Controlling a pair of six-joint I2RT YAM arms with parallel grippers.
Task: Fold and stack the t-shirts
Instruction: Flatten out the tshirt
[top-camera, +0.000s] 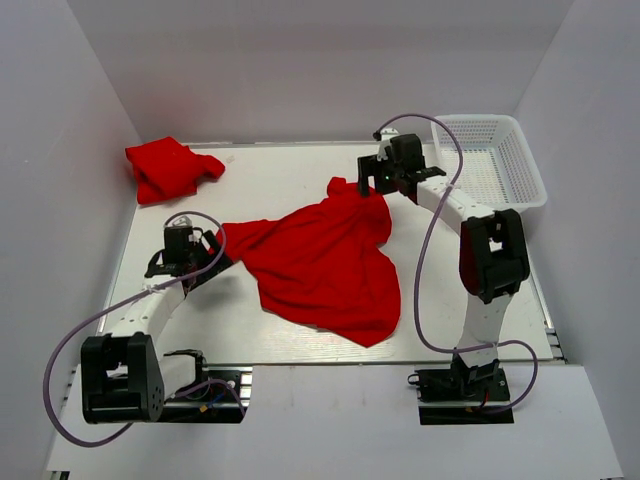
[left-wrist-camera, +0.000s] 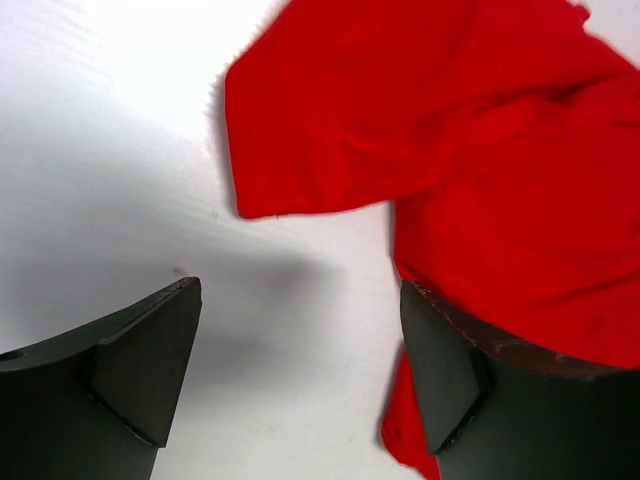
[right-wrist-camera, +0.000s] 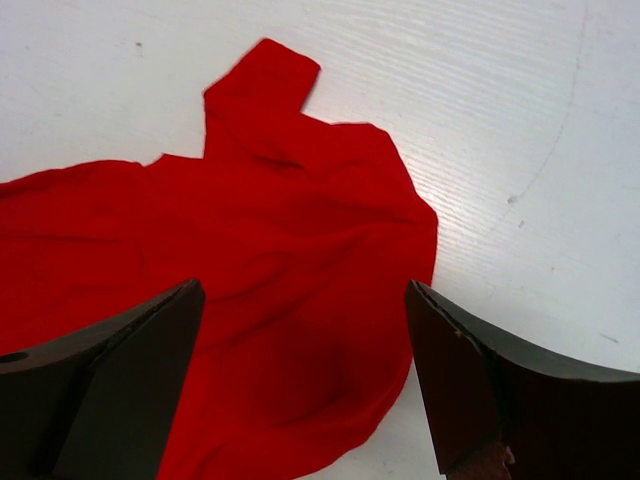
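One red t-shirt (top-camera: 325, 262) lies spread and rumpled in the middle of the table. A second red t-shirt (top-camera: 167, 168) lies crumpled at the far left corner. My left gripper (top-camera: 208, 252) is open and empty at the spread shirt's left edge; in the left wrist view (left-wrist-camera: 300, 340) its right finger (left-wrist-camera: 450, 370) rests at the cloth edge (left-wrist-camera: 470, 150), with bare table between the jaws. My right gripper (top-camera: 372, 186) is open and empty above the shirt's far right corner; in the right wrist view (right-wrist-camera: 305, 350) red cloth (right-wrist-camera: 270, 250) lies below the jaws.
A white mesh basket (top-camera: 497, 160) stands at the far right of the table. White walls close in the left, far and right sides. Purple cables loop from both arms, whose bases sit at the near edge.
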